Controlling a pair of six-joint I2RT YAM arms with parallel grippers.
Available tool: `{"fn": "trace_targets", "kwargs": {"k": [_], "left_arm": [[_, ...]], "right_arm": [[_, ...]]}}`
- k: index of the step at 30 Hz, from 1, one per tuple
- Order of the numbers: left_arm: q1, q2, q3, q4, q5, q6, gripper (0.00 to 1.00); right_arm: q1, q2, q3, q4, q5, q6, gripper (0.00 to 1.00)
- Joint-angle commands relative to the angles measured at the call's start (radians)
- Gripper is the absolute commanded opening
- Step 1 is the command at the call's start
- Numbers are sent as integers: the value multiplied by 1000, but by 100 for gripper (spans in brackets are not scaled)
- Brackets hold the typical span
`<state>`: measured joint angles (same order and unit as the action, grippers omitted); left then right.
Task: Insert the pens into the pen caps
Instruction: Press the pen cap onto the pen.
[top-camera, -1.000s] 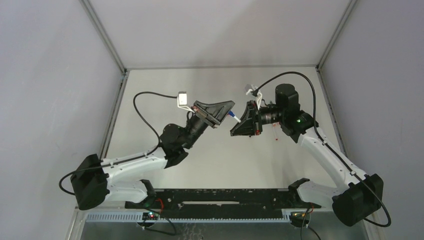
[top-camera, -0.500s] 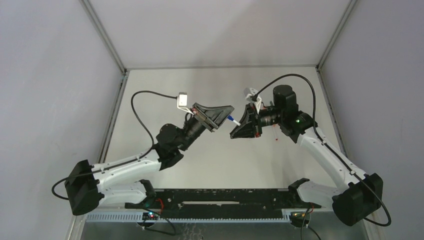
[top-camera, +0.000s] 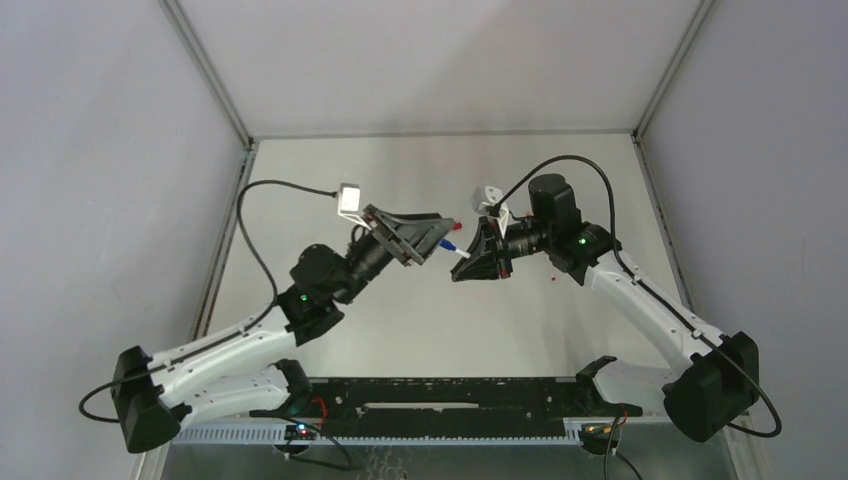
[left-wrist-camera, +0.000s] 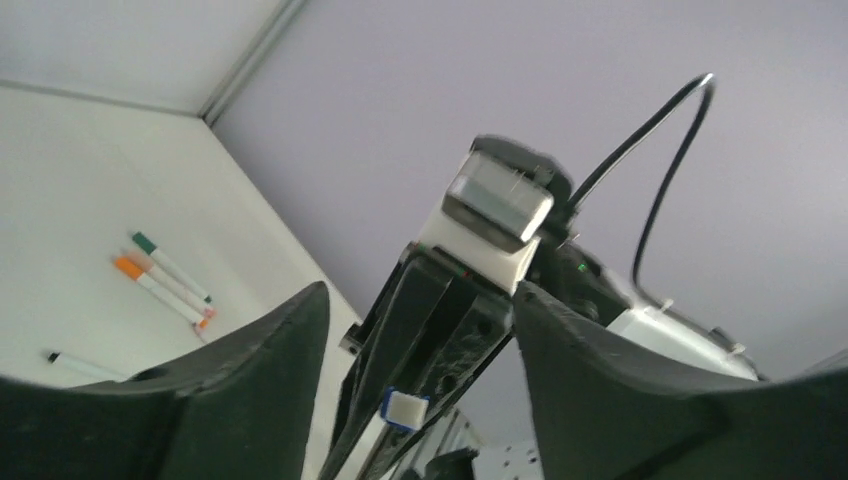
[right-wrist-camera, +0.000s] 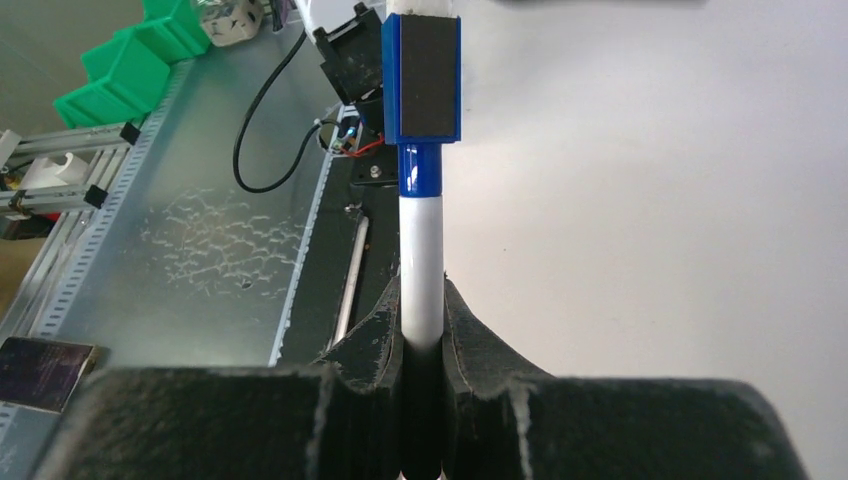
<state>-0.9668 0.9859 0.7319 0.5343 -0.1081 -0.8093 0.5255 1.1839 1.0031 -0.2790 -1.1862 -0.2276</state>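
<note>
**Operator:** Overhead view: report both end effectors.

**Technician:** Both arms reach toward the middle of the table (top-camera: 420, 320). The left gripper (top-camera: 438, 238) and right gripper (top-camera: 473, 260) face each other with their tips close together. A pen (top-camera: 463, 254) projects from the right gripper toward the left one. The jaw spacing of either unit cannot be told from this view.

**Operator:** Left wrist view?

**Technician:** The left gripper's fingers (left-wrist-camera: 250, 370) stand wide apart and grip nothing. The right gripper shows through the gap, with the end of the blue cap (left-wrist-camera: 405, 409) visible. Four more pens lie on the table. A green-ended pen (left-wrist-camera: 168, 266) and an orange-ended pen (left-wrist-camera: 160, 292) lie side by side with another between them. A black-ended pen (left-wrist-camera: 85, 367) lies apart from them, nearer the camera.

**Operator:** Right wrist view?

**Technician:** The right gripper's jaws are closed on the white barrel of the pen. The barrel extends straight out beyond the fingertips, and the blue cap sits on its far end.
</note>
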Motion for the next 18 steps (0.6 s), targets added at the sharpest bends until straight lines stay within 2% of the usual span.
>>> {"fn": "trace_targets", "kwargs": {"k": [1, 6, 9, 12, 18], "left_arm": [[13, -104, 0, -1, -50, 70, 78], [12, -191, -53, -51, -49, 199, 84], [13, -237, -106, -93, -62, 275, 86], [13, -273, -190, -105, -106, 297, 92], [16, -313, -356, -47, -164, 260, 96]], "right_arm": [[-2, 1, 38, -21, -1, -70, 0], [-46, -6, 38, -56, -45, -116, 0], [-88, -13, 36, -93, -9, -169, 0], [-120, 11, 36, -109, 156, -187, 0], [-189, 177, 37, -32, 647, -112, 0]]}}
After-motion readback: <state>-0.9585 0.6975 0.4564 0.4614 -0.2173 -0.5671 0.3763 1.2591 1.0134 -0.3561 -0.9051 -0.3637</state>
